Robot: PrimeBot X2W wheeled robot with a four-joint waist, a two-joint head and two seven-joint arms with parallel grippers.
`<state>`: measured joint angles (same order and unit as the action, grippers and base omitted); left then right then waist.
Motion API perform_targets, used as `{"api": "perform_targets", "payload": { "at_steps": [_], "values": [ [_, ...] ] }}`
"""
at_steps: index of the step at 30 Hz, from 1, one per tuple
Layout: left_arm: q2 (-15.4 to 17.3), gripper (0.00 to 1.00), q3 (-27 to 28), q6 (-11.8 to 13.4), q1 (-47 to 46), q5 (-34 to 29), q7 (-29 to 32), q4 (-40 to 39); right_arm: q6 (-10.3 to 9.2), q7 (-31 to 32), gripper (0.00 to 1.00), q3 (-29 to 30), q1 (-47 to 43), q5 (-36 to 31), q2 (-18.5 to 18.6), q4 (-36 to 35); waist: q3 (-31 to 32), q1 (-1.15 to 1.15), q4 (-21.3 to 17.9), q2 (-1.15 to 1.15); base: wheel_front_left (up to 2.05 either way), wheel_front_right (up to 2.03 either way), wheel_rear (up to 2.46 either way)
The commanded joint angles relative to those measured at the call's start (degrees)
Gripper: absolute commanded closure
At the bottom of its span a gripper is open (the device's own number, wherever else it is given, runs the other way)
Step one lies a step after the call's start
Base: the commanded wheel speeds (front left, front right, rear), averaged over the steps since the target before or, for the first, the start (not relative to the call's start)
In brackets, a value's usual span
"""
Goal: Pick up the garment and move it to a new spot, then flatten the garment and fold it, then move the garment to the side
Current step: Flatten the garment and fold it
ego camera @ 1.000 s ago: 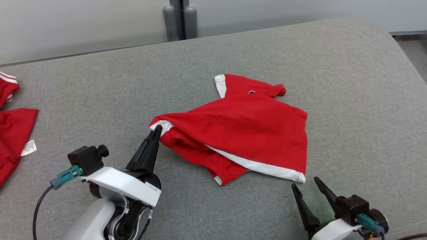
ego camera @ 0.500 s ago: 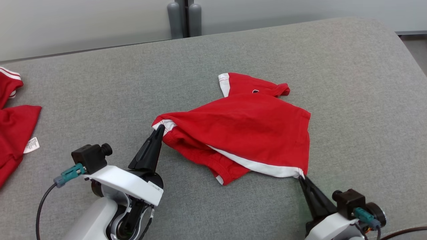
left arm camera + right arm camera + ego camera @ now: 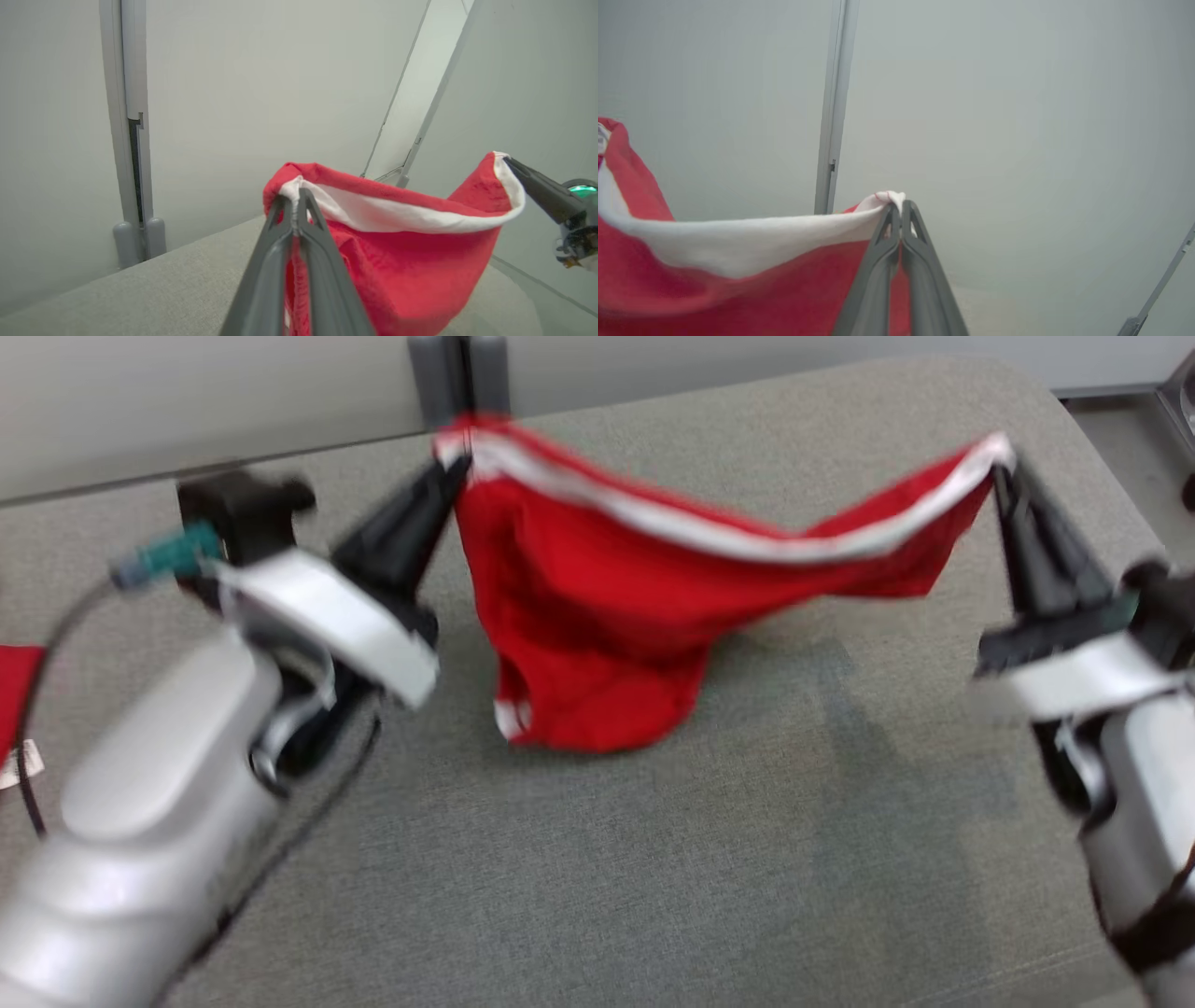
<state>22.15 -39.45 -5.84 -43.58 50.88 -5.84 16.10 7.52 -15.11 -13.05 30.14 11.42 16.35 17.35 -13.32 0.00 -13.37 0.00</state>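
Head view, blurred: the red garment [image 3: 597, 644] hangs over the grey table [image 3: 653, 877]. Its white-banded edge is stretched between the left gripper [image 3: 457, 462] and the right gripper [image 3: 1001, 467], each clenched on a corner. A white tag [image 3: 19, 761] lies at the table's left edge, its writing unreadable.

Left wrist view: the left gripper [image 3: 295, 196] pinches white trim.

Right wrist view: the right gripper [image 3: 901, 207] pinches the other corner.

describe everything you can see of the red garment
The garment is soft red cloth with a white band along its top edge. It hangs in the air, the band sagging between two corners: one pinched in the shut left gripper, the other in the shut right gripper. The bunched body droops toward the grey surface; whether it touches is unclear.
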Motion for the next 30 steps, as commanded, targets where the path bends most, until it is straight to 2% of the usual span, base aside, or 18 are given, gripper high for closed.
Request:
{"api": "perform_targets", "payload": {
  "at_steps": [1,5,9,13,15,17,22,27,30],
  "values": [
    [-0.2,1.0,-0.3,-0.7,-5.5,-1.9,0.3,1.5,-0.06,-0.1,1.0,-0.5,4.7,0.1,1.0,1.5,-2.4,0.0,-1.2,0.0,0.0,0.0,0.0],
    [-0.6,1.0,-3.0,-1.3,-20.4,-9.1,-1.2,7.2,-0.06,-0.1,1.0,-1.1,17.7,0.4,2.7,5.7,-6.1,0.0,-2.4,0.0,0.0,0.0,0.0],
    [-2.6,1.0,-5.3,-1.6,-33.8,-16.5,-6.6,13.5,-0.07,-0.1,1.0,2.1,27.7,0.0,3.4,5.9,-9.9,0.0,-3.0,0.0,0.0,0.0,0.0],
    [-3.9,1.0,-6.4,-1.7,-39.9,-21.3,-9.0,15.7,-0.07,-0.1,1.0,4.7,30.9,-1.2,4.1,2.6,-12.0,0.0,-3.0,0.0,0.0,0.0,0.0],
    [-4.3,1.0,-5.5,-1.6,-41.6,-24.6,-9.4,12.8,-0.07,-0.1,1.0,7.0,30.4,-1.8,4.4,-0.7,-12.8,0.0,-2.6,0.0,0.0,0.0,0.0],
    [-4.1,1.0,-4.2,-1.6,-38.3,-28.2,-9.4,6.5,-0.07,-0.1,1.0,8.1,26.5,-2.5,4.9,-4.1,-13.2,0.0,-2.0,0.0,0.0,0.0,0.0],
    [-0.7,1.0,-8.6,-1.6,-21.1,-33.5,-9.3,-7.0,-0.07,-0.1,1.0,8.4,7.6,-2.4,5.8,-9.5,-12.1,0.0,-0.2,0.0,0.0,0.0,0.0],
    [2.2,1.0,-10.5,-1.6,-0.6,-32.5,-9.3,-8.3,-0.07,-0.1,1.0,6.1,-11.6,2.3,3.8,-9.3,-11.1,0.0,-0.2,0.0,0.0,0.0,0.0],
    [3.6,1.0,-9.6,-1.6,9.5,-32.6,-9.3,-7.8,-0.09,-0.1,1.0,3.1,-18.6,5.4,5.1,-8.7,-10.2,0.0,-1.1,0.0,0.0,0.0,0.0]
  ]
}}
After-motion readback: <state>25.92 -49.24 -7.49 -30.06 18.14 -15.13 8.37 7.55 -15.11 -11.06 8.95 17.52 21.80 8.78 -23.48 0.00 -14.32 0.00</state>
